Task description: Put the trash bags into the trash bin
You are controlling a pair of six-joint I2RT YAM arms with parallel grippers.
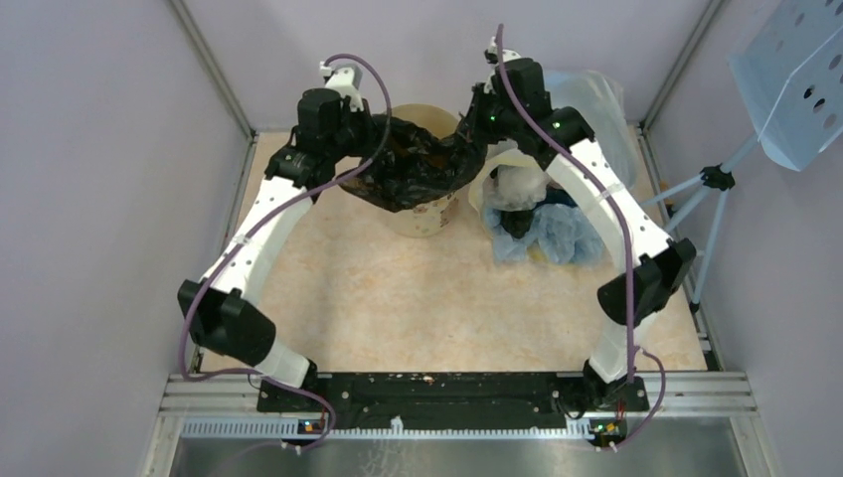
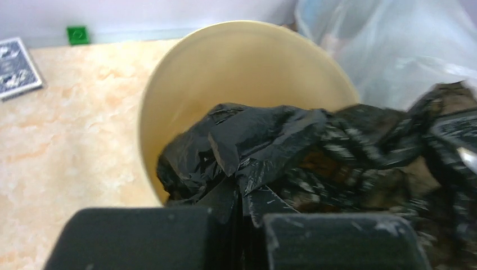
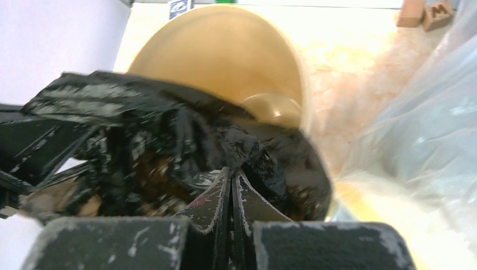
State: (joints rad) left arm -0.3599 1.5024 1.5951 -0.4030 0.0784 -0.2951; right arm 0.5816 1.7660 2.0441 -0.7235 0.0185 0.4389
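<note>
A crumpled black trash bag [image 1: 413,169] hangs stretched between my two grippers, over the mouth of the cream trash bin [image 1: 429,217] at the back of the table. My left gripper [image 1: 376,134] is shut on the bag's left end and my right gripper [image 1: 467,131] on its right end. In the left wrist view the bag [image 2: 264,140] bunches out from the shut left gripper [image 2: 246,197], with the bin's inner wall [image 2: 236,62] behind it. The right wrist view shows the right gripper [image 3: 232,173] pinching the bag [image 3: 157,146] above the bin [image 3: 219,56].
A large translucent sack [image 1: 596,99] stands right of the bin, with a white bag [image 1: 517,184] and a blue bundle [image 1: 552,234] in front of it. A tripod with a perforated panel [image 1: 795,79] stands at the right edge of the table. A card deck [image 2: 17,67] lies far left.
</note>
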